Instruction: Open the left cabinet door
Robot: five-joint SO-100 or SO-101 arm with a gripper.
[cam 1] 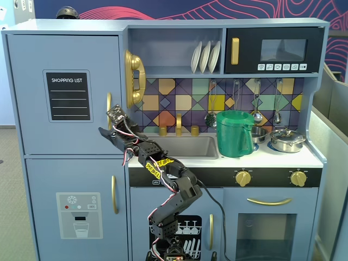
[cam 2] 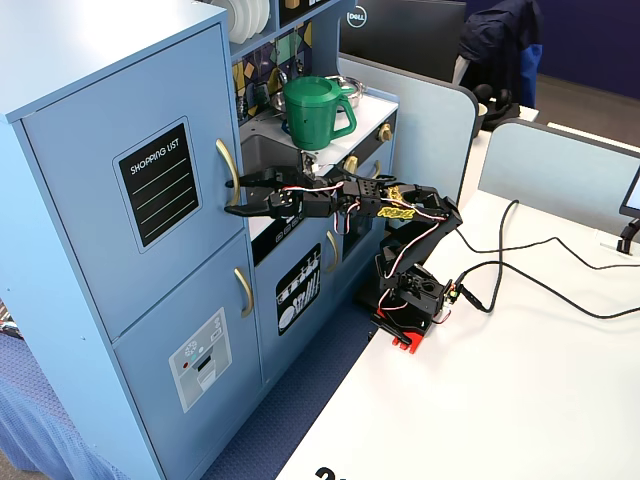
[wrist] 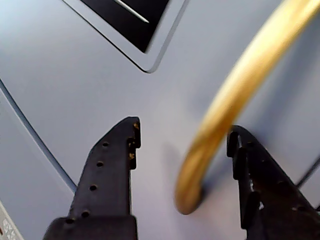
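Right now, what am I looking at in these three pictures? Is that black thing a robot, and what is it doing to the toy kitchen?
Yes: it is a small robot arm standing on a white table beside a toy kitchen. Two pictures come from cameras standing still, one facing the kitchen and one off to the side. The close-up comes from a camera riding on the arm's wrist. Its gripper, a two-finger claw, is open and reaches around the lower end of the gold handle on the left cabinet door, the one with the shopping-list panel. It holds nothing yet, and the door looks closed.
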